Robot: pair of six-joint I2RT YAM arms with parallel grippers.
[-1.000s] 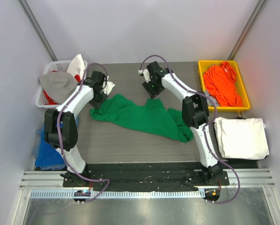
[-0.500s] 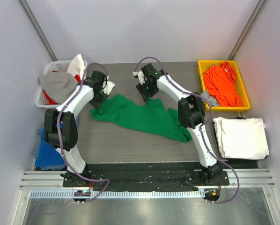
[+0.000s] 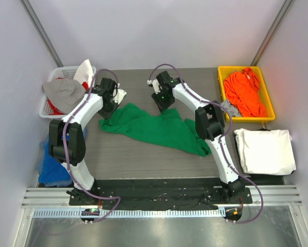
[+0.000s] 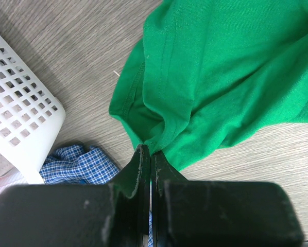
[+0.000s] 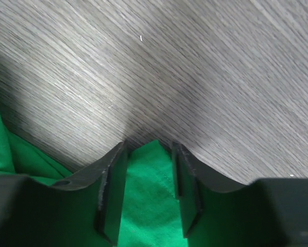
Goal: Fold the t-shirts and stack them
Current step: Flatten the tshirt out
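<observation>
So, starting at the left: the basket (image 3: 65, 69) of spare laundry sits at the far-left corner and isn't part of this step. Right beside it, your left gripper (image 4: 146, 153) is clamped fully shut on a hem corner of the green shirt (image 3: 154, 128). In the wrist view you can see the hem fold vanish between the fingers.

The shirt itself lies in a rumpled diagonal across the middle of the table (image 3: 138, 154), bunched and twisted, nowhere near flat. Your right gripper (image 5: 149, 149) is down at the shirt's far edge, roughly half open, with a little peak of green cloth sitting between the jaws. As far as I can see it hasn't got hold of anything, and I can't tell whether the pads touch the cloth.

Further right, the orange shirt (image 3: 245, 92) is heaped in the yellow bin (image 3: 220, 87), and the white shirt (image 3: 264, 150) lies folded at the near right.

My read is that you're on the spread-it-flat step for the green one, with the folding proper not started. Next you'd want to close the right gripper on that peak, then draw the two grippers apart so the cloth goes taut and lays out flat. That bite looks thin to me, so it could slip once you pull.
</observation>
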